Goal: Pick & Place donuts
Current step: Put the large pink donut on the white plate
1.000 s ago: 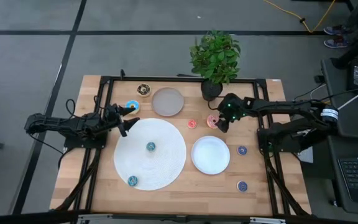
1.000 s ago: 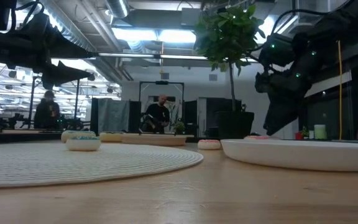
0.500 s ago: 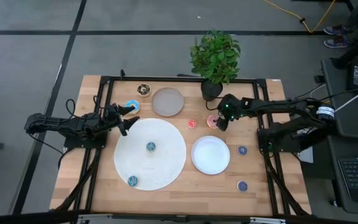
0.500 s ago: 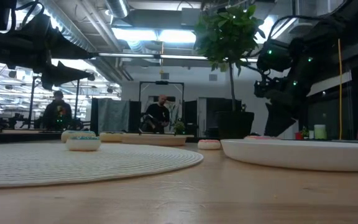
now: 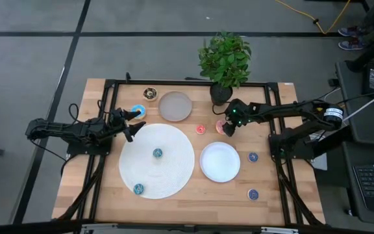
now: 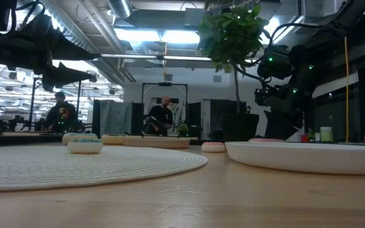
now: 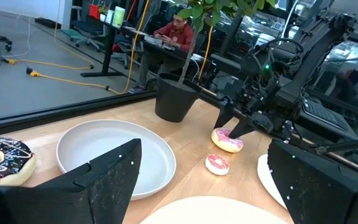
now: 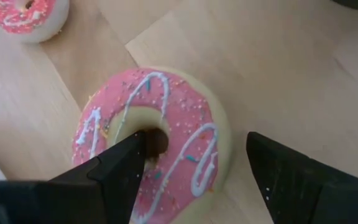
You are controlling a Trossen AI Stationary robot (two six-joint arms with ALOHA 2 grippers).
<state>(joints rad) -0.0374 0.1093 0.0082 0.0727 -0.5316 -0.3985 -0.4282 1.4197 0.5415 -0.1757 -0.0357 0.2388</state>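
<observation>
A large pink-iced donut (image 5: 221, 126) lies flat on the wooden table near the plant pot. My right gripper (image 8: 194, 140) slants down over it, open: one finger (image 8: 126, 165) is over the donut's hole, the other (image 8: 278, 168) beyond its outer rim. A small red-pink donut (image 5: 200, 129) lies just left of it. My left gripper (image 5: 127, 123) waits open and level at the table's left, near a blue donut (image 5: 137, 111). A chocolate donut (image 5: 150, 93) lies at the far edge. My right gripper's fingers straddle one side of the pink donut's ring (image 8: 197, 149), coming from above and from the table's right. Whether either finger touches the donut, I cannot tell. The donut lies flat on the table.
A large white disc (image 5: 174, 179) holds two teal donuts. A grey plate (image 5: 175, 106) sits at the far side and a white plate (image 5: 219, 162) right of the disc. Two dark blue donuts (image 5: 252, 156) (image 5: 252, 194) lie at the right. A potted plant (image 5: 224, 62) stands right behind the pink donut.
My right gripper has come down and a little toward the table's left onto the pink donut, tipping more steeply. Its fingers have stayed open. The donut has kept its place.
</observation>
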